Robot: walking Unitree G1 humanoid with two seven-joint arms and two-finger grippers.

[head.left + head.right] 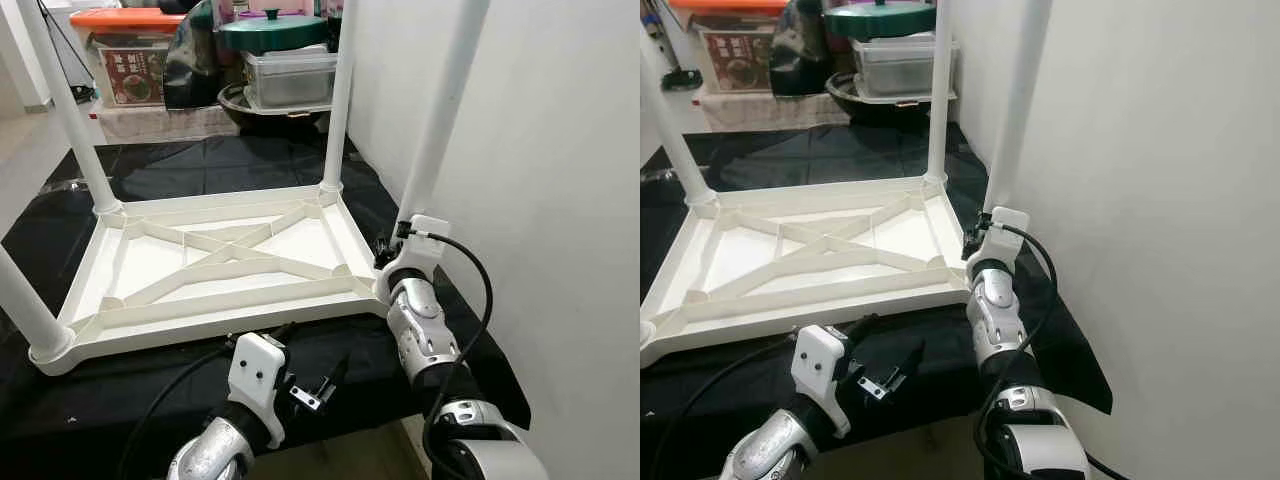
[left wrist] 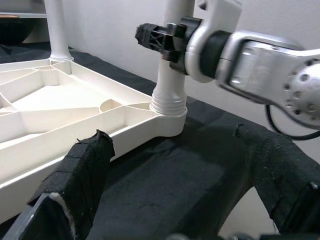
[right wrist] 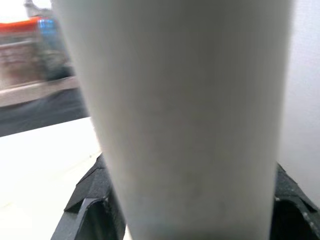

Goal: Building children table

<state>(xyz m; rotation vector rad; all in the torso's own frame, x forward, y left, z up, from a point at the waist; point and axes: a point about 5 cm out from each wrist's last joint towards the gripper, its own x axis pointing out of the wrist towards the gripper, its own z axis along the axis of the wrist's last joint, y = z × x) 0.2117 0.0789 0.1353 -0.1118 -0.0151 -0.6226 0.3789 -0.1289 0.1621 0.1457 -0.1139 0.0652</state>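
Nearest me at 6 o'clock, my left gripper hangs released over black cloth. At 3 o'clock my right gripper grasps the table leg, tight against the wall. From the left wrist I see that leg's threaded base seated in the upturned tabletop corner.

Silver jointed arms, white wrist housings, black cables.

Three table legs run past the top edge.
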